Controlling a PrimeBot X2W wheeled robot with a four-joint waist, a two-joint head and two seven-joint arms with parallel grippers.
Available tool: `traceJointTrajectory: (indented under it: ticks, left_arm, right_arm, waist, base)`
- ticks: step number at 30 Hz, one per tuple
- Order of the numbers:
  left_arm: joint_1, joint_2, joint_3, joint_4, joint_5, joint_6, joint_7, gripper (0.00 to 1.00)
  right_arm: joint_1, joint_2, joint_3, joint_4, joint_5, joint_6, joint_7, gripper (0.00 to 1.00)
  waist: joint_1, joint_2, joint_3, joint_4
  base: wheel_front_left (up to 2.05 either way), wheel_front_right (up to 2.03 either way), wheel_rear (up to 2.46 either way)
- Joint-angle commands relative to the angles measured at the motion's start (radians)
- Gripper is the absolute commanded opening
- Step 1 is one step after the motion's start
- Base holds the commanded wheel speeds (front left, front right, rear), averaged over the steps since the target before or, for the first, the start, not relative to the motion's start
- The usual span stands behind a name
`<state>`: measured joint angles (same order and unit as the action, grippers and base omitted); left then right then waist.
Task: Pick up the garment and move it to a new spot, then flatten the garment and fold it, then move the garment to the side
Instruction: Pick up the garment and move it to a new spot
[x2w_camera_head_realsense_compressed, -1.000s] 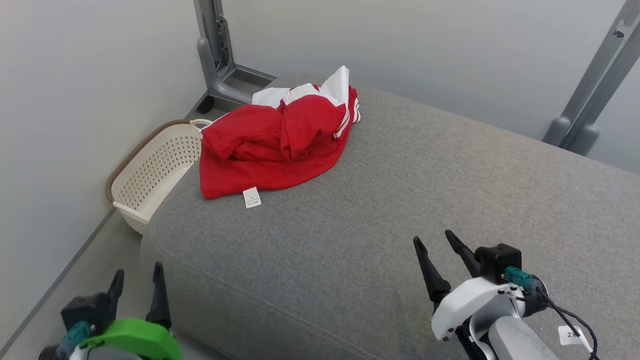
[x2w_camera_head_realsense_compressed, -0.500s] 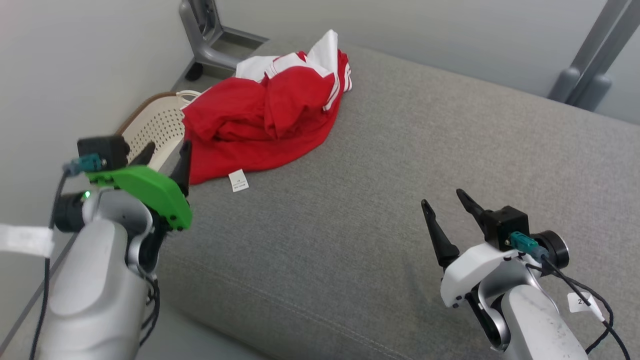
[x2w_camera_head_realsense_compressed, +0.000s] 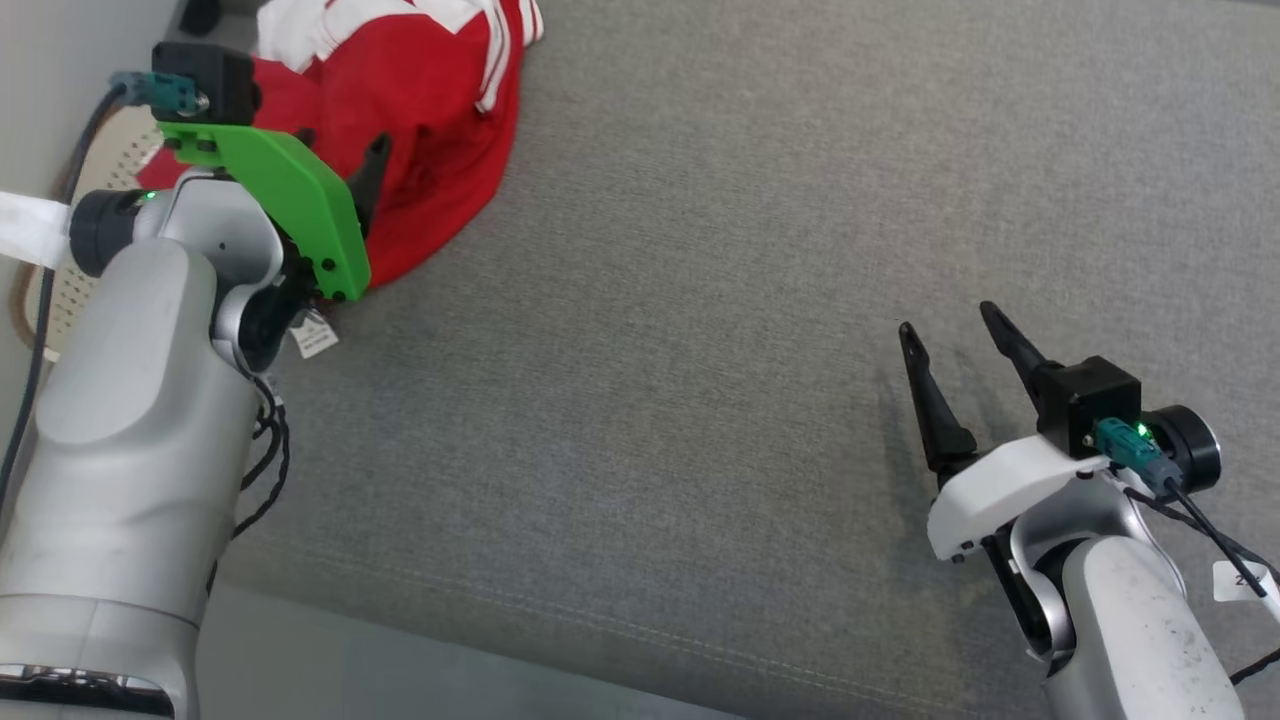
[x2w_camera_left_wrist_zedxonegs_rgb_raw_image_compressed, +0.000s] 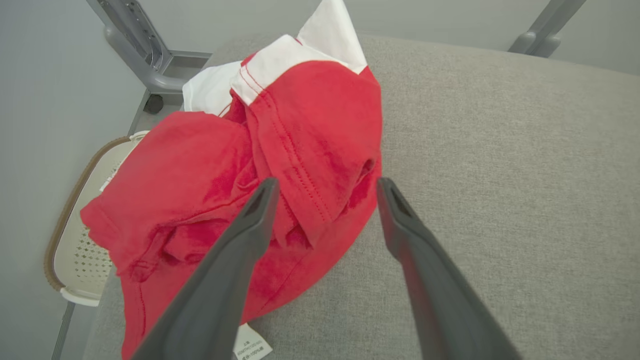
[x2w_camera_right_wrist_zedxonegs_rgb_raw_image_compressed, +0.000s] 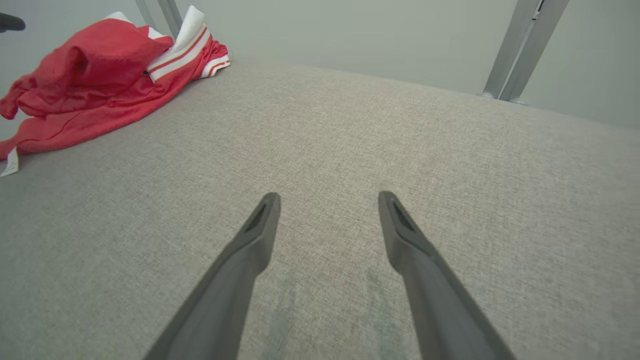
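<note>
The garment (x2w_camera_head_realsense_compressed: 430, 90) is a crumpled red shirt with white striped trim, bunched at the far left corner of the grey cushion (x2w_camera_head_realsense_compressed: 700, 300). Its white label (x2w_camera_head_realsense_compressed: 313, 338) lies on the cushion by the near hem. My left gripper (x2w_camera_head_realsense_compressed: 342, 140) hovers open over the near part of the heap. In the left wrist view its fingers straddle a red fold of the garment (x2w_camera_left_wrist_zedxonegs_rgb_raw_image_compressed: 310, 125), left gripper (x2w_camera_left_wrist_zedxonegs_rgb_raw_image_compressed: 326, 182) holding nothing. My right gripper (x2w_camera_head_realsense_compressed: 947, 320) is open just above bare cushion at the near right, far from the garment (x2w_camera_right_wrist_zedxonegs_rgb_raw_image_compressed: 90, 65); right gripper (x2w_camera_right_wrist_zedxonegs_rgb_raw_image_compressed: 328, 196) has nothing between its fingers.
A cream perforated basket (x2w_camera_left_wrist_zedxonegs_rgb_raw_image_compressed: 75, 250) with a brown rim stands on the floor against the cushion's left end, below the garment. Grey metal frame legs (x2w_camera_left_wrist_zedxonegs_rgb_raw_image_compressed: 135, 45) rise behind the cushion, and another pair (x2w_camera_right_wrist_zedxonegs_rgb_raw_image_compressed: 515, 50) at the back right. The cushion's front edge (x2w_camera_head_realsense_compressed: 600, 610) runs close below.
The camera has tilted down and closer. My left arm has reached forward from the lower left over the garment's near edge. The right gripper stays open over the cushion.
</note>
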<state>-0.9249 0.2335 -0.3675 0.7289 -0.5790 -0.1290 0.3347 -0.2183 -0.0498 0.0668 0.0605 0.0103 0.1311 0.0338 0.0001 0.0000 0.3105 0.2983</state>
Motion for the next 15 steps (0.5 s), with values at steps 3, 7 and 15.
traceJointTrajectory:
  ticks: [3,7,15]
  left_arm:
    - [-0.065,0.029,-0.016,0.06,0.019,0.009,0.018,1.0]
    - [-0.109,0.048,-0.033,0.117,0.057,0.05,0.026,1.0]
    - [-0.152,0.061,-0.048,0.181,0.099,0.113,-0.007,0.31]
  right_arm:
    - [0.003,-0.003,0.001,-0.028,-0.004,-0.001,0.003,1.0]
    - [0.001,-0.002,0.007,-0.035,-0.003,-0.001,0.0,1.0]
    - [0.003,-0.002,0.01,-0.014,0.008,-0.001,-0.017,1.0]
  waist:
    - [-0.0001,0.0,0.133,-0.122]
    - [-0.0001,0.0,0.154,-0.143]
    - [-0.0001,0.0,0.152,-0.163]
  base:
    - [0.0,0.0,0.0]
    - [0.0,0.0,0.0]
    - [0.0,0.0,0.0]
